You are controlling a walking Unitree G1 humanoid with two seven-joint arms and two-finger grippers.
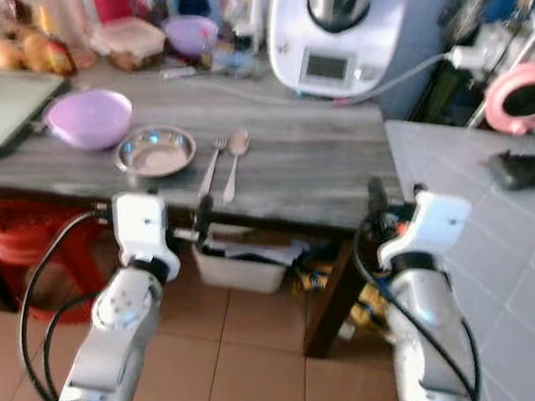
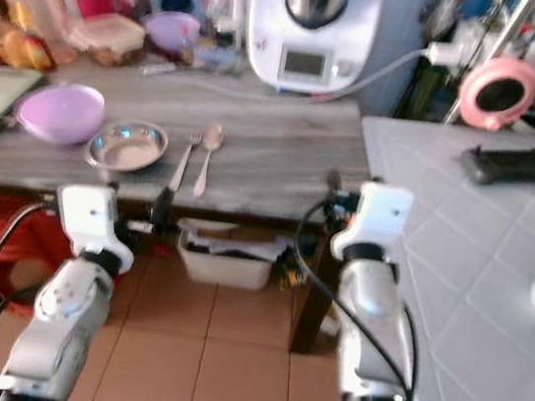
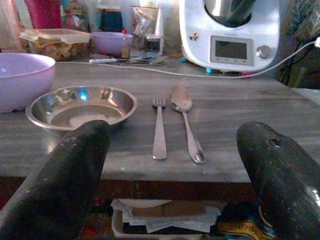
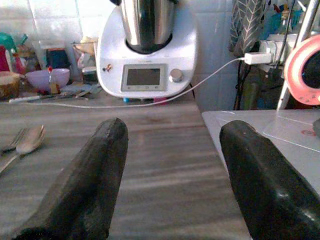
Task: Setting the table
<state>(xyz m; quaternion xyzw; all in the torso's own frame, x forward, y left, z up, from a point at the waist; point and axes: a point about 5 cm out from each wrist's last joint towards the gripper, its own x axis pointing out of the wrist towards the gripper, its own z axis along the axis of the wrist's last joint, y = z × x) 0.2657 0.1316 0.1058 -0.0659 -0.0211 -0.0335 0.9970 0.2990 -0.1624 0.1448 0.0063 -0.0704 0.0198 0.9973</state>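
Facing: the grey wooden surface (image 1: 304,156) from its near edge, both arms raised in front of it.
Left claw: the left claw (image 3: 170,165) hangs just short of the near edge, fingers (image 3: 65,175) spread wide and holding nothing.
Right claw: the right claw (image 4: 170,175) is also spread wide and holding nothing, aimed at a bare stretch of the surface toward its right end.
Fork: the fork (image 1: 212,165) lies flat near the front edge, tines pointing away from the robot.
Spoon: the spoon (image 1: 235,163) lies just beside the fork on its right, parallel to it, bowl at the far end.
Steel bowl: the steel bowl (image 1: 156,150) sits just left of the fork, apart from it.
Purple bowl: the purple bowl (image 1: 89,117) stands left of the steel bowl, near it.
Key relation: fork and spoon lie straight ahead of the left claw, and in its wrist view they fall between the two fingers; their long axes run away from the robot, so the handle ends are nearest.
Nearer arm: the left, clearly; the right claw is well off to the right of the cutlery.
Likely next move: probably a short reach forward and down with the left claw, closing across a handle.
Risk: thin metal lying flat may slide on the surface or bring its neighbour along.
Behind: a white kitchen machine (image 1: 333,30) stands at the back, with food tubs to its left.
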